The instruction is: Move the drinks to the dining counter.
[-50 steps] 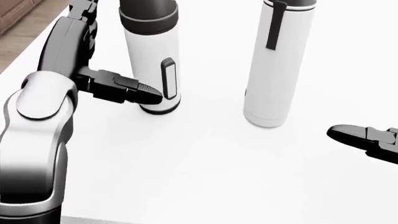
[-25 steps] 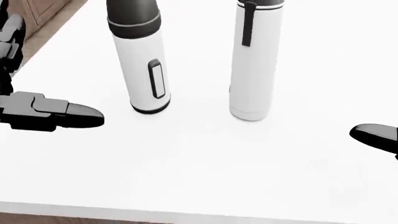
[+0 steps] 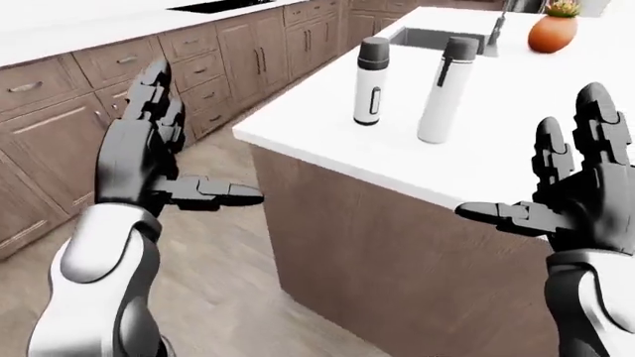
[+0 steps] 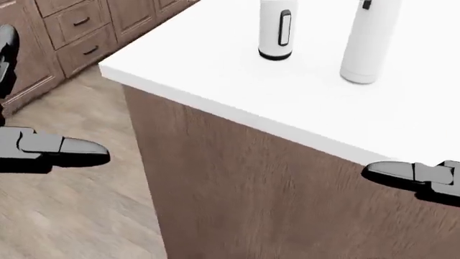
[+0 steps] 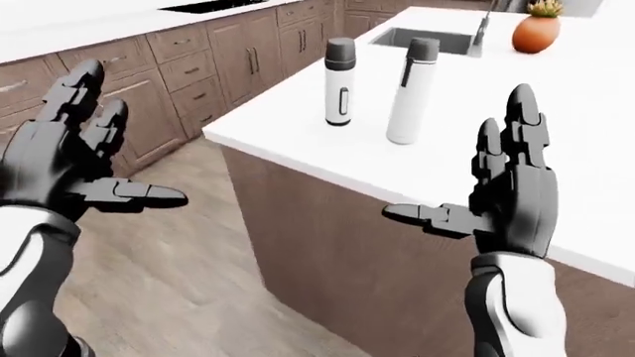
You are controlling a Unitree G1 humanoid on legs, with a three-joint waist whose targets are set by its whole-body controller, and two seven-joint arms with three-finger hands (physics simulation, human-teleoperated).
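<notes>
Two white drink bottles with dark grey caps stand upright on the white counter (image 3: 476, 160) near its corner. The left bottle (image 3: 371, 82) has a dark slot on its side; the right bottle (image 3: 441, 90) is taller with a dark strap. My left hand (image 3: 164, 160) is open and empty, held over the floor to the left of the counter. My right hand (image 5: 501, 190) is open and empty, held upright across the counter edge in the picture. Both hands are well apart from the bottles.
A sink (image 3: 441, 37) with a tap and an orange vase (image 3: 551, 31) sit further along the counter. Brown drawer cabinets (image 3: 119, 82) line the left side under a white worktop. Wooden floor (image 3: 228, 297) lies between cabinets and the brown counter side (image 3: 377, 260).
The whole view has pulled away from the counter: the bottles now look smaller and farther, and the counter side and floor show. My left hand has left the left bottle and both hands have drawn away.
</notes>
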